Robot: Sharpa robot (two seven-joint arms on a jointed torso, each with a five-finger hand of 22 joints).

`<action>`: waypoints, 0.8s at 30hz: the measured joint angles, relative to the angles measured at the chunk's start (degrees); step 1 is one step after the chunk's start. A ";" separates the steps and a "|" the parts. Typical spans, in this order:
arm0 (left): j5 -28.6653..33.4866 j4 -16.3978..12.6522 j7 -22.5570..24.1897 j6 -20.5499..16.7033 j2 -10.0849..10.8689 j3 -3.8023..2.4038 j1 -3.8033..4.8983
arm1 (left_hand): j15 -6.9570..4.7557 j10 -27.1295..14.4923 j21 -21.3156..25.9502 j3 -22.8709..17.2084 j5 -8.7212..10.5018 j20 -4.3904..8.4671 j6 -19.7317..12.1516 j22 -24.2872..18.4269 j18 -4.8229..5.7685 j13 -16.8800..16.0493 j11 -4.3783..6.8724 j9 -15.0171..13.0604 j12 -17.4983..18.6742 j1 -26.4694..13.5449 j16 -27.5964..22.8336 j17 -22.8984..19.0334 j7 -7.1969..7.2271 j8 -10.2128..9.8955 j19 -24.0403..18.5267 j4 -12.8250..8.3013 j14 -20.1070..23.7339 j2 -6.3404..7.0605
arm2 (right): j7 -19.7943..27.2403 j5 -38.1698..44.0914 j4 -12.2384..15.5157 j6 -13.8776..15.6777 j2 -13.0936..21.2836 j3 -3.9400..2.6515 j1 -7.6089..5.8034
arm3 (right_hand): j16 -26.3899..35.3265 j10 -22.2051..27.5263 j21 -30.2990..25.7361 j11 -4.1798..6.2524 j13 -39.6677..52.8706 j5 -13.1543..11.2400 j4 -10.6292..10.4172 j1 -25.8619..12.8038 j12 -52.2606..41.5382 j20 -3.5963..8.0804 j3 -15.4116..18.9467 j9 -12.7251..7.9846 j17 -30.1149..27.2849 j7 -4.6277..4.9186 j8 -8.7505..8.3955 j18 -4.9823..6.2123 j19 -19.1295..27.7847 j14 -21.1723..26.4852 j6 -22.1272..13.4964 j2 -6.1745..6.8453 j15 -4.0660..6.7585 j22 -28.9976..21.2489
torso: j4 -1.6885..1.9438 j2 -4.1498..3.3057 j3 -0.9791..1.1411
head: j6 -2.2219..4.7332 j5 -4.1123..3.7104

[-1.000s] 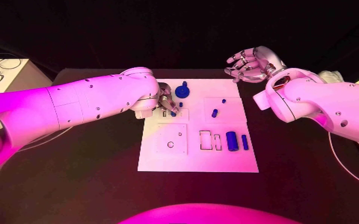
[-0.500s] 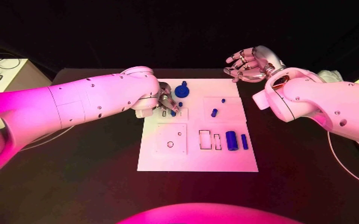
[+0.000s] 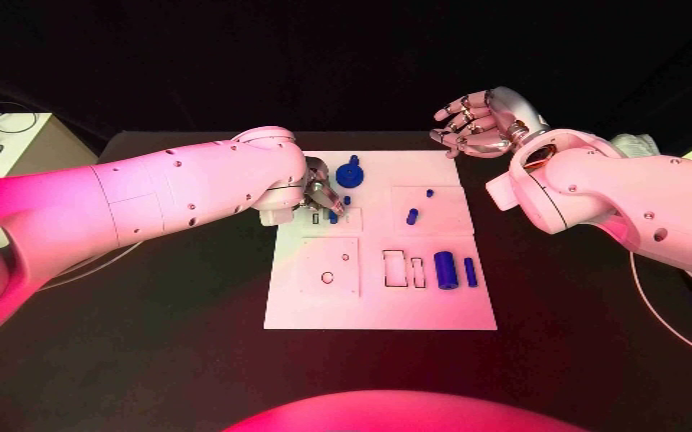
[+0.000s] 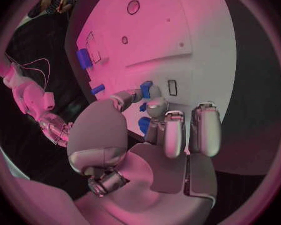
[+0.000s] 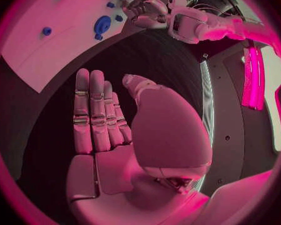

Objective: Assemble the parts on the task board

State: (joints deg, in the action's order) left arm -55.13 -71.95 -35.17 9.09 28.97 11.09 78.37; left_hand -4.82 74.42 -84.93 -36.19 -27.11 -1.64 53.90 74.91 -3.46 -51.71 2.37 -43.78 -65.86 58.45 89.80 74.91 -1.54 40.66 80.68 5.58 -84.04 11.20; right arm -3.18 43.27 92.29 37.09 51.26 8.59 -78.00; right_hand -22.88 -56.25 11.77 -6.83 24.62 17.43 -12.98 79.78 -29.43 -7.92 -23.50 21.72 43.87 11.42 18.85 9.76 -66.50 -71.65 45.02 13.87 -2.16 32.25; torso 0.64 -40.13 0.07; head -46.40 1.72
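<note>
Black table (image 3: pixel 173 352) carries the task board (image 3: pixel 382 307); left hand (image 3: pixel 317 195) fingers (image 4: pixel 154 107) pinch a blue part (image 4: pixel 146 89), seen from the wrist, while the right hand (image 3: pixel 483 122) hovers, fingers spread, holding nothing.

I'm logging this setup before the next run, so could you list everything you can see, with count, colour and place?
Table: one, black, under everything.
Task board: one, white plate, middle of the table.
Round part: one, blue, far end of the board, beside the left hand.
Small parts: two, blue, upper right area of the board.
Cylinder parts: two, blue, side by side near the board's right edge.
Small part at the fingertips: one, blue, by the left hand's fingertips; whether it is pinched I cannot tell.
Left hand: silver, over the board's upper left.
Right hand: silver, fingers apart, holding nothing, above the table beyond the board's far right corner.
</note>
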 measured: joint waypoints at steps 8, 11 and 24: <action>-0.46 0.24 0.05 0.24 0.03 0.03 -0.04 | 0.00 -0.81 0.23 4.69 0.35 0.00 0.50 0.00 0.00 0.00 0.37 0.07 0.00 -0.76 0.00 0.00 0.13 -0.88 0.00 2.28 0.00 0.76 | 0.05 -0.09 0.00 -0.07 0.05 0.00 0.00 | 0.56 0.21 -0.38 -0.21 -0.42 0.00 0.00 -0.69 0.00 -0.12 0.00 0.00 0.25 0.09 0.00 -0.01 0.12 0.31 -0.48 0.21 -0.31 -0.56 | -0.01 0.03 -0.02 | 0.00 0.06; -0.65 0.24 0.08 0.24 0.07 0.04 -0.07 | 0.00 -0.87 0.23 6.50 0.77 0.00 0.52 0.00 0.00 0.07 0.03 0.07 0.20 -1.05 0.00 0.00 0.14 -0.88 0.00 3.37 0.00 1.06 | 0.06 -0.12 0.00 -0.09 0.07 0.00 0.01 | 2.03 1.12 -1.95 -0.49 -1.15 0.00 0.16 -0.89 0.38 -1.06 0.16 0.00 0.40 0.05 0.37 0.00 1.32 2.13 -0.92 0.24 -1.05 -1.64 | -0.01 0.03 -0.04 | 0.05 0.05; -1.14 0.00 0.34 0.09 0.39 0.01 -0.17 | 0.01 -1.30 0.46 13.12 11.14 0.00 0.69 0.00 0.00 0.28 -0.35 -0.01 0.19 0.14 0.00 0.00 -0.10 -1.30 0.00 9.53 0.00 1.85 | 0.44 -0.41 -0.13 -0.36 0.11 0.00 0.02 | 10.50 3.93 -7.90 -2.22 -8.71 0.00 0.00 -1.29 3.71 -4.20 0.33 -0.02 -3.94 -0.31 2.43 -0.01 6.72 9.53 -2.73 0.23 -3.78 -9.02 | -0.02 0.03 -0.07 | 0.21 -0.11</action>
State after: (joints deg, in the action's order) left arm -56.27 -71.95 -34.83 9.19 29.36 11.09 78.21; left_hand -4.82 73.12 -84.47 -23.06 -15.97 -1.64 54.59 74.91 -3.46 -51.42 2.02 -43.79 -65.66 58.59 89.80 74.91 -1.64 39.36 80.68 15.10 -84.04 13.04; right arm -2.74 42.85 92.15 36.73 51.37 8.59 -77.98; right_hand -12.38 -52.32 3.87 -9.05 15.90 17.43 -12.98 78.49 -25.72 -12.12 -23.17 21.70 39.94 11.11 21.28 9.75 -59.78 -62.12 42.29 14.10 -5.94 23.23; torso 0.62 -40.09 0.01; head -46.19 1.61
